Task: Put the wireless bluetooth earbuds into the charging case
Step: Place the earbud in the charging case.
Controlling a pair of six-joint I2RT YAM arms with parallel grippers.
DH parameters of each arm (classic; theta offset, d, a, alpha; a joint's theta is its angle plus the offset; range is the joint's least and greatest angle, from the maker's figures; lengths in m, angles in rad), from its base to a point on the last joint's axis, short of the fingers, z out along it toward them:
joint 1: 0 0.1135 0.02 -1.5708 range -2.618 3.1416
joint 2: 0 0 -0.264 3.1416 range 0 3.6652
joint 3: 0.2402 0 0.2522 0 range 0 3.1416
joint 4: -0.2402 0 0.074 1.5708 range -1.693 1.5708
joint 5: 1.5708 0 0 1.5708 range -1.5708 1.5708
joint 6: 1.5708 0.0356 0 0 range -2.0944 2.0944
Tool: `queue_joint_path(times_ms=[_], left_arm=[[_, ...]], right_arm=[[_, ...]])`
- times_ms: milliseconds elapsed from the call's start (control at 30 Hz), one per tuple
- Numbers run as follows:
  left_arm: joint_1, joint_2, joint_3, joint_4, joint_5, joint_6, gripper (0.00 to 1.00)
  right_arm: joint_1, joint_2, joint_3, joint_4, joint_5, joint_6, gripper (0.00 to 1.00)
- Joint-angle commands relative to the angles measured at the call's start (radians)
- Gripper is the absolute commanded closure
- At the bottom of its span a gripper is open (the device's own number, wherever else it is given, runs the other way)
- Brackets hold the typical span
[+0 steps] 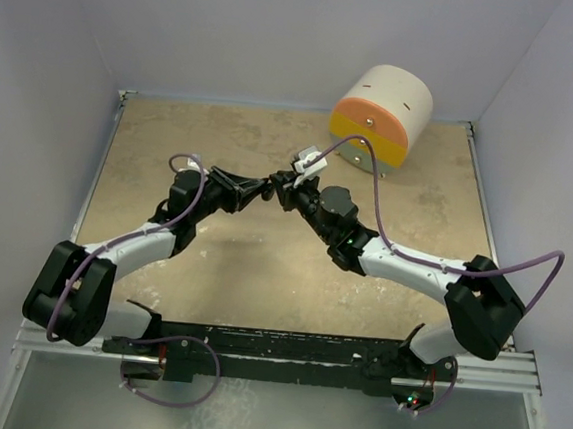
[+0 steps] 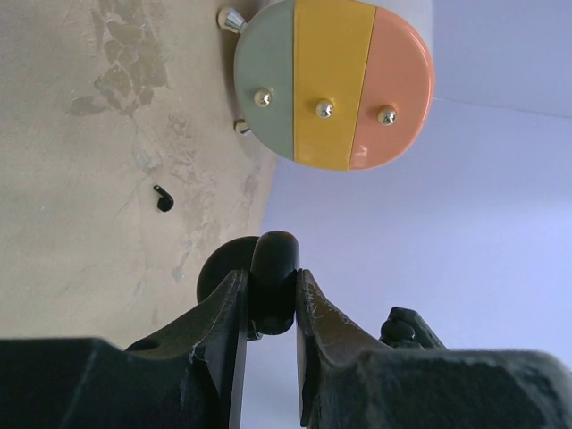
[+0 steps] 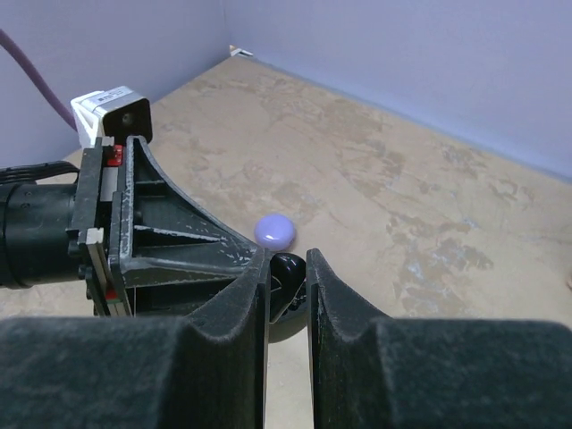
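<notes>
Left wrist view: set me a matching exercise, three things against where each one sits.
Things:
1. black earbud
2. black charging case
3. three-colour round box

Places:
A. clamped in the left gripper
B. lying loose on the table
C. at the table's edge, knobbed face toward the camera

Pairs: 1-B, 2-A, 3-C

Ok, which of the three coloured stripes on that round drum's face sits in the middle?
The yellow stripe, flanked by the grey-green stripe nearest the table and the peach stripe on the far side.
</notes>
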State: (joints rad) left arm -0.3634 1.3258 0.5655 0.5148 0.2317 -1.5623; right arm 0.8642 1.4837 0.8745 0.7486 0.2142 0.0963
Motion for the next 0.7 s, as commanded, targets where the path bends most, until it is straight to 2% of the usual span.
queue_joint_path(times_ms=[0, 467, 667], left_arm=[[-0.009, 0.015, 0.062, 0.053, -0.001, -0.042, 1.00], [-0.029, 0.017, 0.067, 0.057, 0.043, -0.048, 1.00], [-0.035, -0.006, 0.040, 0.049, 0.054, -0.040, 1.00]], right_arm=[[0.010, -0.033, -0.012, 0.087, -0.009, -0.057, 1.00], [0.012, -0.087, -0.143, 0.246, -0.030, -0.140, 1.00], [0.012, -0.091, -0.149, 0.258, -0.052, -0.164, 1.00]])
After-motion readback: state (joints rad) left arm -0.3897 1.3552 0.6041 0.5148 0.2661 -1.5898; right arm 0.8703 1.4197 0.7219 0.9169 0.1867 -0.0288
